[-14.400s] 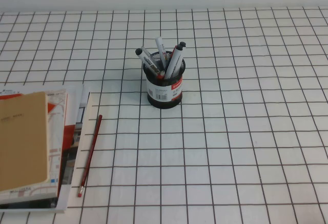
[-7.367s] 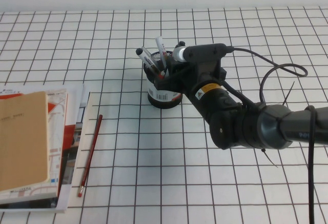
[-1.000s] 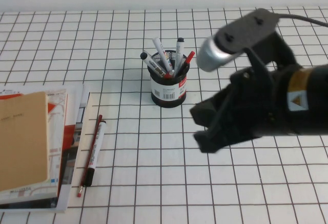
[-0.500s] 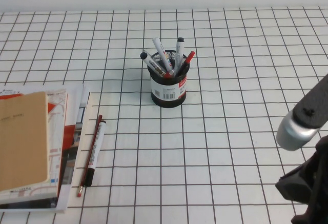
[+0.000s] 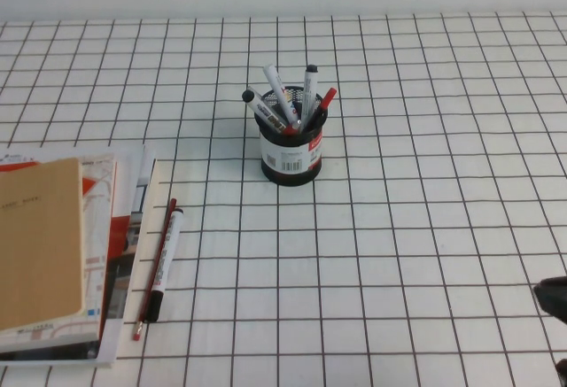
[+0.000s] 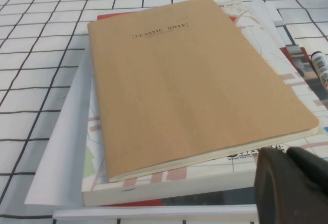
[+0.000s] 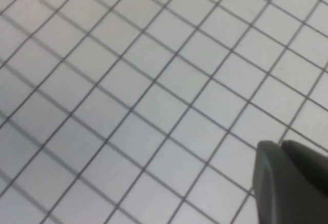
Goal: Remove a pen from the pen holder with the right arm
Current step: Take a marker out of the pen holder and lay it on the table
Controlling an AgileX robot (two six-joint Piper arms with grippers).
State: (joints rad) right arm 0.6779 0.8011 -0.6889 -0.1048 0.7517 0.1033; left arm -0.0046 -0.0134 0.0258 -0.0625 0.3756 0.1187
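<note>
A pen (image 5: pixel 168 245) lies flat on the gridded table (image 5: pixel 425 228), well to the left of the pen holder (image 5: pixel 291 152), beside a red pencil (image 5: pixel 142 321) at the edge of a stack of books (image 5: pixel 53 254). The job looks done, with four more pens standing in the holder. The right gripper (image 7: pixel 281 149), clenched and empty, hangs over bare table right of the holder; the left gripper (image 6: pixel 286 155), jaws together, sits above the books, and nothing blocks the way.

Left pincer (image 6: pixel 287 158) closed, low at left; right pincer (image 7: pixel 281 149) closed, near-right corner.
</note>
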